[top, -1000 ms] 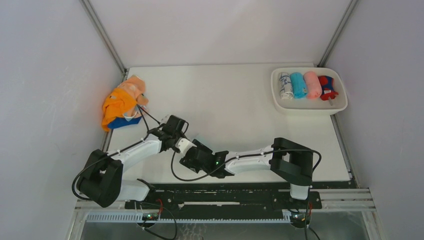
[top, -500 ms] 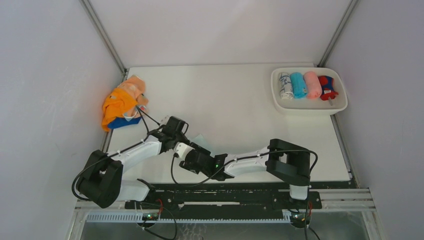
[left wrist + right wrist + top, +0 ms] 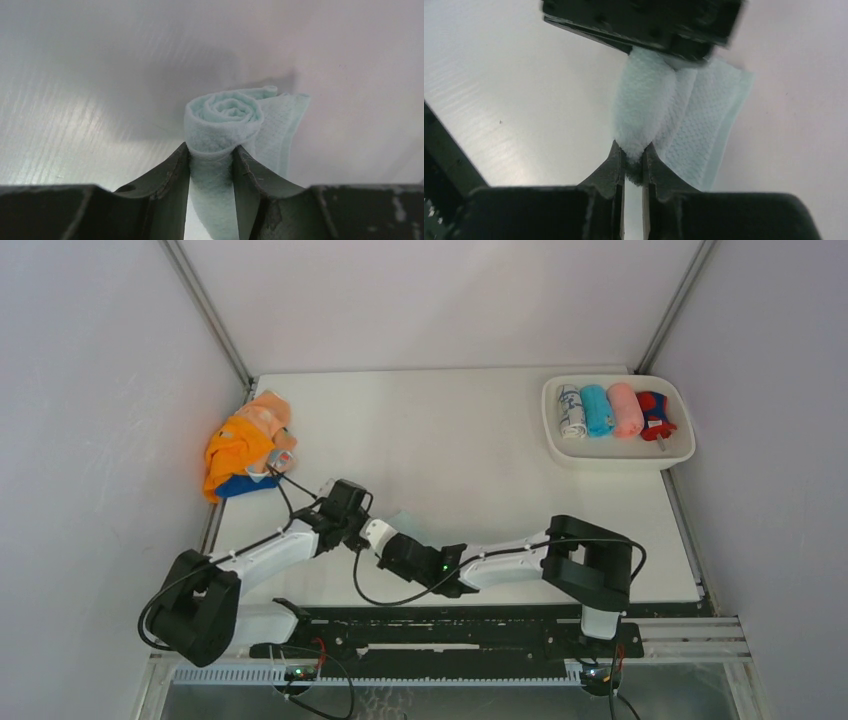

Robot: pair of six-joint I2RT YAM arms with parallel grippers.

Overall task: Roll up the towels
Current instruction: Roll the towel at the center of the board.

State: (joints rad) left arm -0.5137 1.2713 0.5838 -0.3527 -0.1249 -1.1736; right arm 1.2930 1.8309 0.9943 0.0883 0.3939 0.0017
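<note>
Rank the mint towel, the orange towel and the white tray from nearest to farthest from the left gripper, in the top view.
1. Mint towel, between the left gripper's part-open fingers, near centre.
2. Orange towel, in the pile at the left edge.
3. White tray, far right corner.

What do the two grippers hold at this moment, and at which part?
Only the right gripper holds the mint towel, pinching its rolled part; the left gripper is part open around the roll, close by.
</note>
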